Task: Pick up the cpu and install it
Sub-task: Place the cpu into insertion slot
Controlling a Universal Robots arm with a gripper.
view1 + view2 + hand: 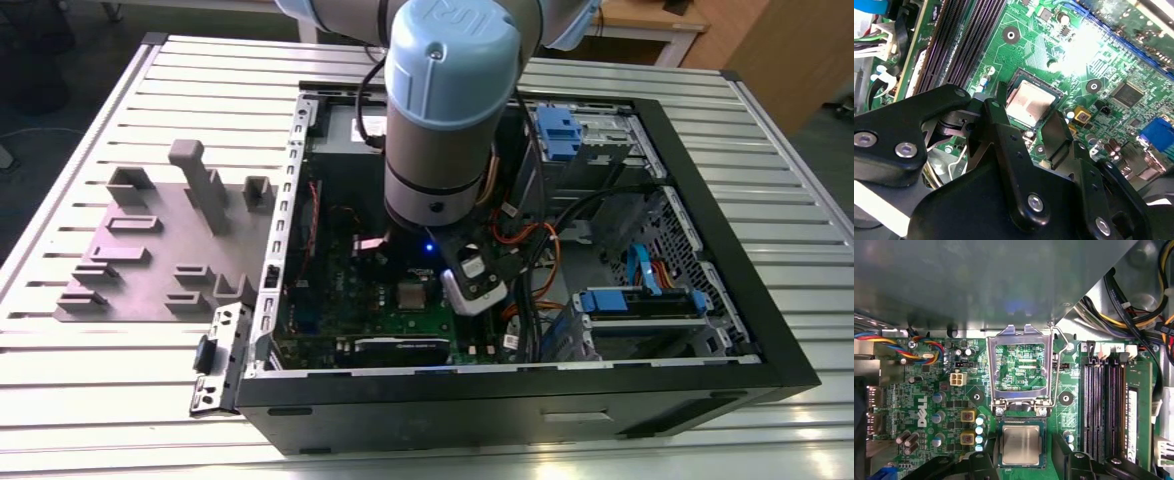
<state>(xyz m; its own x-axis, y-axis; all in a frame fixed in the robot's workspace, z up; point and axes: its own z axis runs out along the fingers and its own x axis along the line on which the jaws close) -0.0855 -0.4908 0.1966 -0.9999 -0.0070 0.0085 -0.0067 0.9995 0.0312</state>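
Observation:
The cpu [1021,445] is a small silver square lying flat in its socket on the green motherboard [954,390]. In the second wrist view the cpu [1029,102] lies between and just beyond my two black fingers [999,125]. My gripper [1021,454] hovers low over it, open, with a finger on each side of the socket and a gap to the chip's edges. The silver socket frame [1019,367] stands tilted up beside the cpu, with its wire lever [1056,365] raised. In the exterior view my arm [447,110] reaches down into the open computer case [534,400].
Dark memory slots [1104,405] run beside the socket. Bundled cables [1134,305] and the case's metal wall [979,285] stand close by. Blue drive brackets [641,300] fill the case at the exterior view's right. A grey fixture plate [160,250] lies on the slatted table [134,400].

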